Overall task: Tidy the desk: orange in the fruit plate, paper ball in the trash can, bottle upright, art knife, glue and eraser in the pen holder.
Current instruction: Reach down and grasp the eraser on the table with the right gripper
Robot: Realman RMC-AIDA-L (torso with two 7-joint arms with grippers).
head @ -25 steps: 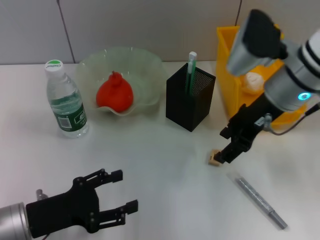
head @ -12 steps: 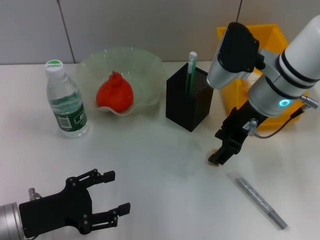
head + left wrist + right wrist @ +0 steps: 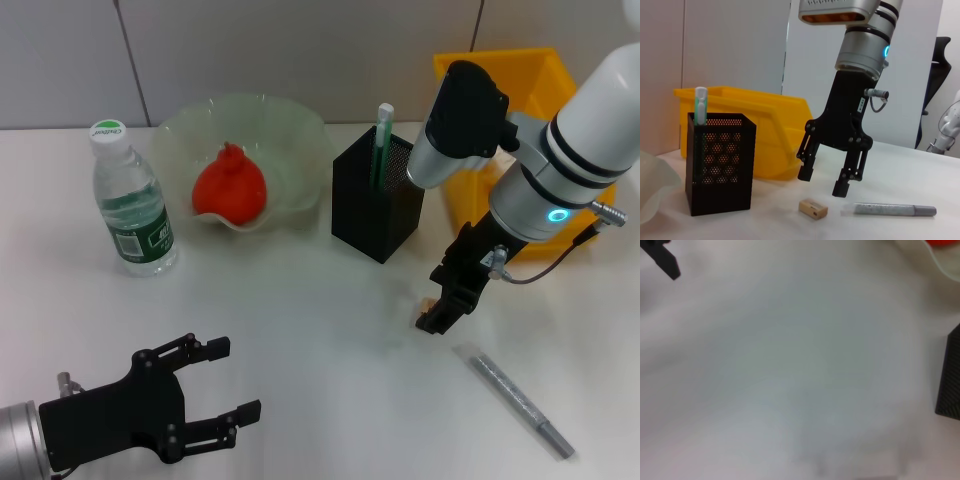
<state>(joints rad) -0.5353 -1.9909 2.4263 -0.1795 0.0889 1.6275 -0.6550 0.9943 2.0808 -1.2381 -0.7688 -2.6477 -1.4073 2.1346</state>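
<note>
Fruit plate: pale green, wavy rim, at the back of the counter; holds the orange.
Pen holder: black mesh box, upright, beside the plate; holds one green-and-white stick, likely the glue, standing up past the rim.
Trash can: yellow bin behind the pen holder, largely hidden by the right arm; contents cannot be told.
Bottle: upright, white cap on, beside the plate.
Eraser: small tan block lying on the counter, directly under the right gripper.
Art knife: grey, lying flat on the counter, near the eraser.
Right gripper: pointing down just above the eraser; fingers spread apart, holding nothing, not touching the eraser.
Left gripper: low at the counter's near edge, well apart from all items; fingers spread wide, holding nothing.
</note>
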